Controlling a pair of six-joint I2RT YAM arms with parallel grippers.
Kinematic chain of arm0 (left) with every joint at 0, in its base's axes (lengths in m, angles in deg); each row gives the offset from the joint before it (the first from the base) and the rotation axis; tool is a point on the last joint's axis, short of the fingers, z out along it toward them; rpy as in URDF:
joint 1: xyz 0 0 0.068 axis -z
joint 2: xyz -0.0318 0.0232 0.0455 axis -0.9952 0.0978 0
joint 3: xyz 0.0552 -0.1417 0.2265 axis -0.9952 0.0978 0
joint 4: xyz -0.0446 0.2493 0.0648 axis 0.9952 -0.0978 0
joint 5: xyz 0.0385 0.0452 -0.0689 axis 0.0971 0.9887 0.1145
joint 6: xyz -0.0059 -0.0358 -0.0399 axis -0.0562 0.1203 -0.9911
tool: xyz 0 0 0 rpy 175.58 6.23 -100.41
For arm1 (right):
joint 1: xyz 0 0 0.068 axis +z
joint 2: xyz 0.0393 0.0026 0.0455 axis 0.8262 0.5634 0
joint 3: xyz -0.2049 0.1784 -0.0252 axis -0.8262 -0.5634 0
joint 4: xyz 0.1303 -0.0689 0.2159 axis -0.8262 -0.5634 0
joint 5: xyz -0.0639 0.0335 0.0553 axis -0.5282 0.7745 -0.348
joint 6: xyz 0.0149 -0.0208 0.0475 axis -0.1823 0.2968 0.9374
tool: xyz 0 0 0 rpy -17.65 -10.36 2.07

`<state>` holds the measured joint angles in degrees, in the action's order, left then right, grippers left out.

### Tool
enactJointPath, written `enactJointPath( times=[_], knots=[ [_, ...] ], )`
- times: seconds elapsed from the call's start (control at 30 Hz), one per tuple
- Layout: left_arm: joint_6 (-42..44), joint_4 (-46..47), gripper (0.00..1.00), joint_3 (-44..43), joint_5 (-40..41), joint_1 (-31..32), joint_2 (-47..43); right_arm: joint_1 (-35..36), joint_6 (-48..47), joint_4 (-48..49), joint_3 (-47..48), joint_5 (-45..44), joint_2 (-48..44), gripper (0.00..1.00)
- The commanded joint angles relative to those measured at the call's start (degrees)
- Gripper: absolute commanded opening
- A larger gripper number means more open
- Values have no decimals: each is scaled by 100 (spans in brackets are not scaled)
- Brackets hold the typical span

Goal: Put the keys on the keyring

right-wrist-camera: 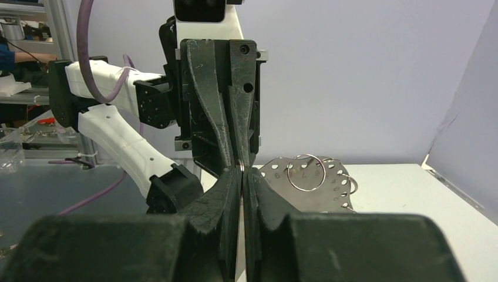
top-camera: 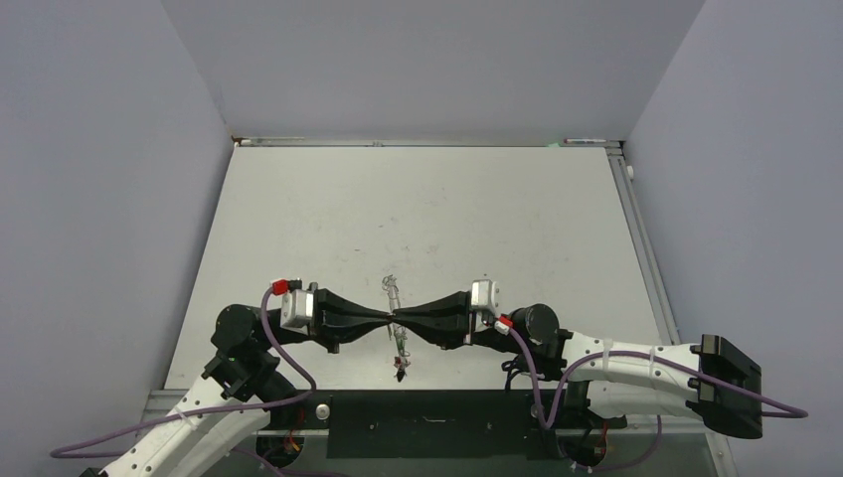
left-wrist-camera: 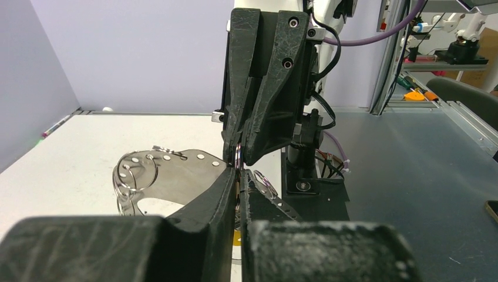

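left gripper [top-camera: 387, 316] against right gripper [top-camera: 402, 317], walls [top-camera: 99, 199] flanking

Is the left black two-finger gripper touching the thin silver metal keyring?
Touching: the left wrist view shows the left gripper closed onto the keyring, wire pinched between its fingertips.

Small stamped digits mark the holes of the perforated metal plate [right-wrist-camera: 332, 189]; only 6 and 7 read clearly.
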<state>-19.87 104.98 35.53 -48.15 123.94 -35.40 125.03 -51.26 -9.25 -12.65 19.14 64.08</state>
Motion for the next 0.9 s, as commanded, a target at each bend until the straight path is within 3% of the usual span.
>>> enactJointPath(
  times=[0.0,0.17,0.27,0.43,0.53,0.67,0.87],
  knots=[
    [-57,250,0,-69,1,-37,12,27,-32,371,283,144,-12,5],
    [229,-334,0,-262,146,-36,12,38,-43,250,325,158,-10,5],
    [794,-1075,0,-510,361,-39,38,40,-251,-522,489,116,-182,8],
    [1406,-1976,0,-885,667,62,37,39,-948,-2891,1182,44,-596,41],
    [1706,-2395,0,-998,866,175,23,46,-1263,-4108,1607,-43,-739,47],
    [2056,-2965,0,-1228,1155,309,101,54,-1585,-5208,2035,-34,-729,48],
    [2553,-3823,0,-1574,1879,659,298,162,-2131,-6792,2755,74,-237,40]
  ],
)
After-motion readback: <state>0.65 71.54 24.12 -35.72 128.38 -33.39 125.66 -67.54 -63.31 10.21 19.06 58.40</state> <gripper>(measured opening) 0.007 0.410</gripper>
